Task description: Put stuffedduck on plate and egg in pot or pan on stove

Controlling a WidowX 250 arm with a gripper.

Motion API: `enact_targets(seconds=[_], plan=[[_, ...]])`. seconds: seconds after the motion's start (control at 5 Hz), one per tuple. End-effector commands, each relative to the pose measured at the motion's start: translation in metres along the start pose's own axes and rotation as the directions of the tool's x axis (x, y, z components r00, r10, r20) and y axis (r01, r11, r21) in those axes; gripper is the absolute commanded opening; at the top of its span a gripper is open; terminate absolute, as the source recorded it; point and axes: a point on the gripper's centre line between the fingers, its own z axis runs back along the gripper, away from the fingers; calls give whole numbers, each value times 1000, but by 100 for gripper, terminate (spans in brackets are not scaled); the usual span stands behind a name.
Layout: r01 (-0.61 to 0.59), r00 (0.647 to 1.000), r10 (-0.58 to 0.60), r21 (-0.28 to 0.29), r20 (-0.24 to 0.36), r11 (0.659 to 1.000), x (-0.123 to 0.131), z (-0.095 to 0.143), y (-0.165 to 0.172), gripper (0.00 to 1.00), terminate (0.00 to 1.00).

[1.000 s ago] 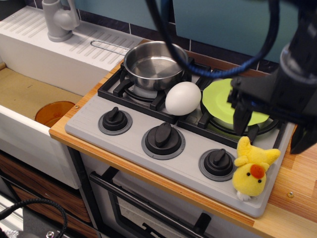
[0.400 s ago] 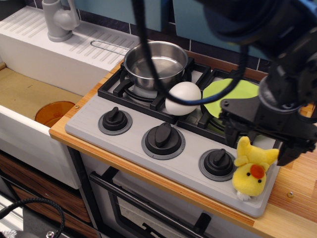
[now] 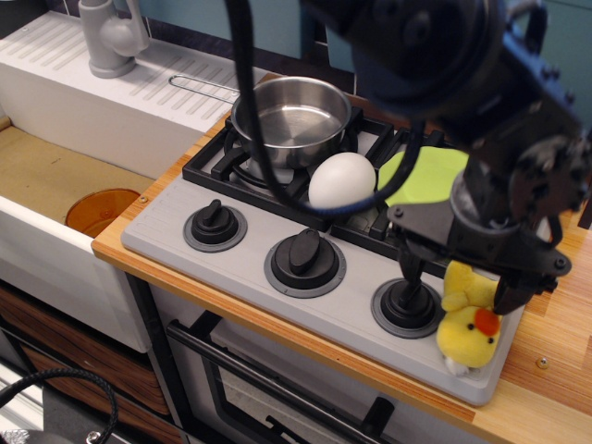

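The yellow stuffedduck [image 3: 470, 324] lies at the stove's front right corner, partly covered by my gripper [image 3: 459, 289]. The gripper is open, its two black fingers [image 3: 411, 276] standing either side of the duck's upper body, not closed on it. The white egg [image 3: 341, 181] rests on the black grate between the two burners. The steel pot [image 3: 290, 117] sits empty on the back left burner, its wire handle pointing left. The lime-green plate [image 3: 424, 175] lies on the right burner, mostly hidden behind my arm. The grey stove [image 3: 240, 268] has three black knobs along its front.
A white sink unit with a grey tap [image 3: 110, 36] stands at the left, with an orange bowl [image 3: 102, 211] in the basin. Dark cables [image 3: 242, 83] hang over the pot and egg. A wooden counter [image 3: 555, 370] runs along the right.
My gripper has come down and toward the front, from over the plate to around the duck. The duck has shifted slightly; the egg and pot have not moved.
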Motion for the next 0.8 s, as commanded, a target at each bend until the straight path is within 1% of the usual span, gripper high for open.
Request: enact_targets(seconds=[0.0,0.2,0.4,0.6], plan=[[-1,999,1,-6,49,1000,5,-8,-7,100,0],[-6,999,5,12,53,1000,8,-6,-12,100,0],[-15,999,14,30,39,999,10,0,-20,0,0],[-16,999,15,40,30,999,13,5,-25,0,0]])
